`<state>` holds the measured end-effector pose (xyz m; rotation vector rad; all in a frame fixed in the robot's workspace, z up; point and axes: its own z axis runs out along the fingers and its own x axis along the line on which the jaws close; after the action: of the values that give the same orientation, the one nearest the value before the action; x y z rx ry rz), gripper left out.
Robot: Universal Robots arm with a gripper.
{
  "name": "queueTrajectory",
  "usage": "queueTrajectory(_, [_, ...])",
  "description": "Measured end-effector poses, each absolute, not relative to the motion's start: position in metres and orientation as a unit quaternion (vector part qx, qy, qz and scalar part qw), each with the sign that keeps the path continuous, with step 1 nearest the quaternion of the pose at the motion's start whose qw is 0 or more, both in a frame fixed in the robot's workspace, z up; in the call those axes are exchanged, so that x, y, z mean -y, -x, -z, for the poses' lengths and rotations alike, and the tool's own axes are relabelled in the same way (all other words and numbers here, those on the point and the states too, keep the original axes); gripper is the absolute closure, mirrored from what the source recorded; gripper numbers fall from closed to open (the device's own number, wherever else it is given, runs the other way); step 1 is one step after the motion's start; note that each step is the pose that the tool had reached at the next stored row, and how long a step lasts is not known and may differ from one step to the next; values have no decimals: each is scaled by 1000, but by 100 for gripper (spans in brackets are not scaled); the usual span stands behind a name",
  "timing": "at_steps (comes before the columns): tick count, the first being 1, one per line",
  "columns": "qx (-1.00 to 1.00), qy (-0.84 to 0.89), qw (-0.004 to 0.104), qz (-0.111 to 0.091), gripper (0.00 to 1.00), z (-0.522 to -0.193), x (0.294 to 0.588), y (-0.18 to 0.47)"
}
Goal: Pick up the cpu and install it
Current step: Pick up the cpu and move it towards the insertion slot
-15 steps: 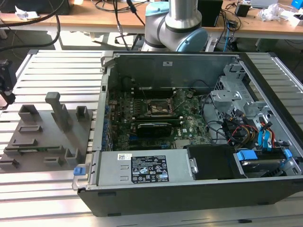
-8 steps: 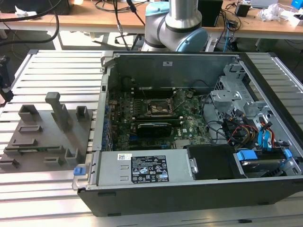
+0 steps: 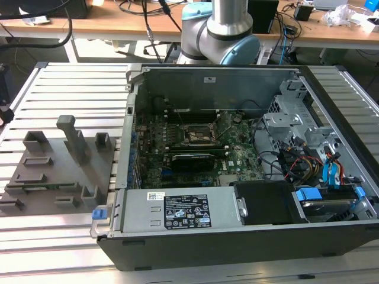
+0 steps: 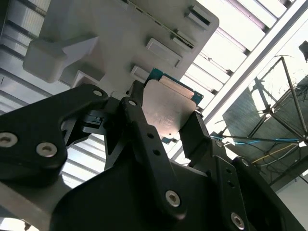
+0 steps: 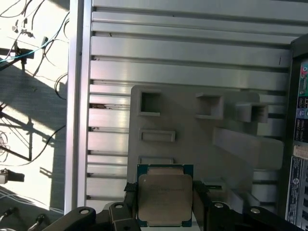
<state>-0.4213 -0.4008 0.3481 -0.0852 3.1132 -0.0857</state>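
One cpu [image 5: 165, 195] was held clamped between the two fingers [image 4: 139, 125] of the gripper [image 4: 166, 116], seen against one grey fixture plate [image 5: 192, 144]. In the exterior view, this plate lay at nine o'clock of one open computer case [image 3: 237, 248].

One cpu [image 5: 165, 199] and one hand [image 5: 165, 192] in both wrist views. The exterior view has one robot arm [image 3: 228, 29], one open computer case [image 3: 237, 242], one motherboard [image 3: 237, 157] with one black-framed socket [image 3: 197, 135], one power supply [image 3: 183, 210], one grey fixture plate [image 3: 53, 171] and one slatted worktop [image 3: 59, 83].
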Motion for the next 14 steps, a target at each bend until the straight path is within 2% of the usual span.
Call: queueTrajectory(14, [-999,27,13,28,45,-367,401,421])
